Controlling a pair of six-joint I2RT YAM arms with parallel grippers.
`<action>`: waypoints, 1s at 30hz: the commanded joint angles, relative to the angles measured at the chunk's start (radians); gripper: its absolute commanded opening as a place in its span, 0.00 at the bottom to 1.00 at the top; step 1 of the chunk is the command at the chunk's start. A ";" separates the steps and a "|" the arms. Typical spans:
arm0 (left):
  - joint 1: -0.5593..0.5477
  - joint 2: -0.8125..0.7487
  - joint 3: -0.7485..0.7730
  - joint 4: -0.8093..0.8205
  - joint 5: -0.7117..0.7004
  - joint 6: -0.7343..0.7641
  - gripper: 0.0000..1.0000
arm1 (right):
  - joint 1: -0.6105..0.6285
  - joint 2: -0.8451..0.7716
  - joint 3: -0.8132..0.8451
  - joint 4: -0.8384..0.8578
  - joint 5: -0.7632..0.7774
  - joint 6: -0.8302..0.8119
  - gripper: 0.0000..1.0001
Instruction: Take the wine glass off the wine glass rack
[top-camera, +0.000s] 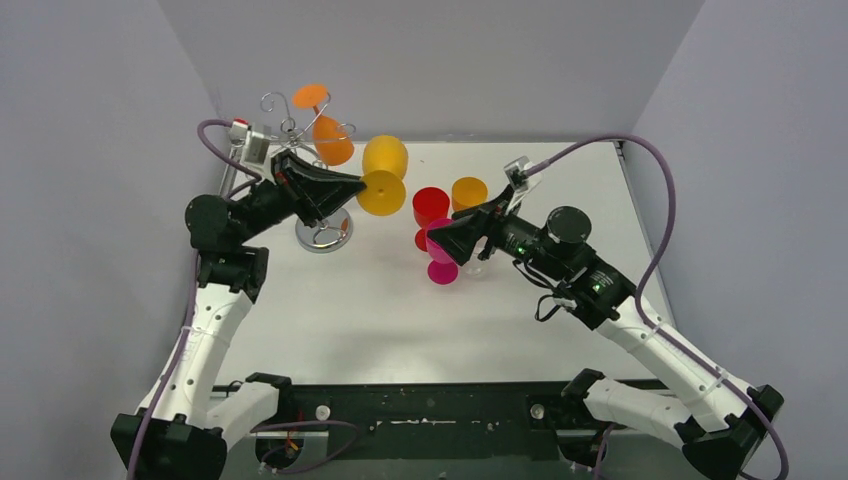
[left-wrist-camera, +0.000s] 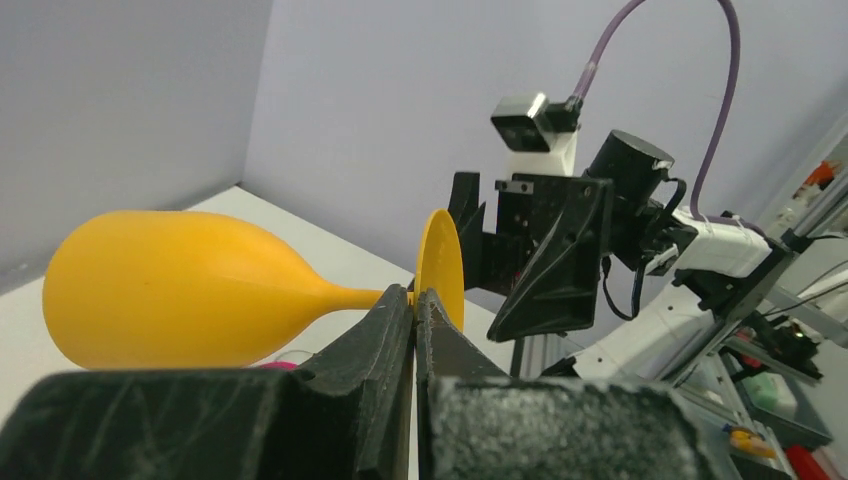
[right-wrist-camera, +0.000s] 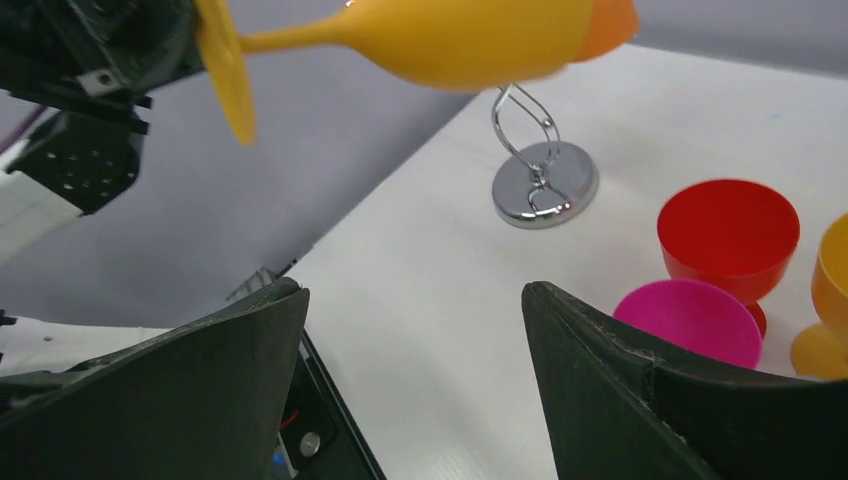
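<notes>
Yellow is off the hook! The yellow wine glass (top-camera: 384, 175) is free of the wine glass rack (top-camera: 312, 130) and hangs in the air just to the right of the rack's scroll arms, tipped over on its side. The left fingers (left-wrist-camera: 390, 330) are pressed together on its thin stem, right beside the foot. That's a firm pinch, with no gap showing in the left wrist view.

Over on the other side, the right fingers (right-wrist-camera: 200, 390) stand wide apart with nothing between them. They're poised near a little crowd on the worktop (top-camera: 350, 320): a red glass (top-camera: 430, 205), a pink glass (top-camera: 440, 268) and an amber glass (top-camera: 468, 190).

So how far along are we? By my reading the lift-off itself is done for this yellow one. What looks left is handing it over to the right fingers in mid-air. Mind you, an orange glass (top-camera: 332, 138) hangs upside down on the rack, so there may be more to collect.

Brands, labels, lettering? None I can read on the glasses, the rack's shiny round base (right-wrist-camera: 545, 185) or the arms.
</notes>
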 joint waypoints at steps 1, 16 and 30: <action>-0.072 -0.034 -0.029 -0.062 -0.048 0.085 0.00 | 0.009 -0.028 0.003 0.175 -0.081 0.004 0.80; -0.251 -0.057 -0.170 -0.099 -0.153 0.142 0.00 | 0.047 0.046 0.037 0.165 -0.149 0.024 0.39; -0.251 -0.097 -0.224 -0.160 -0.081 0.127 0.39 | 0.046 0.051 -0.001 0.238 -0.198 0.033 0.00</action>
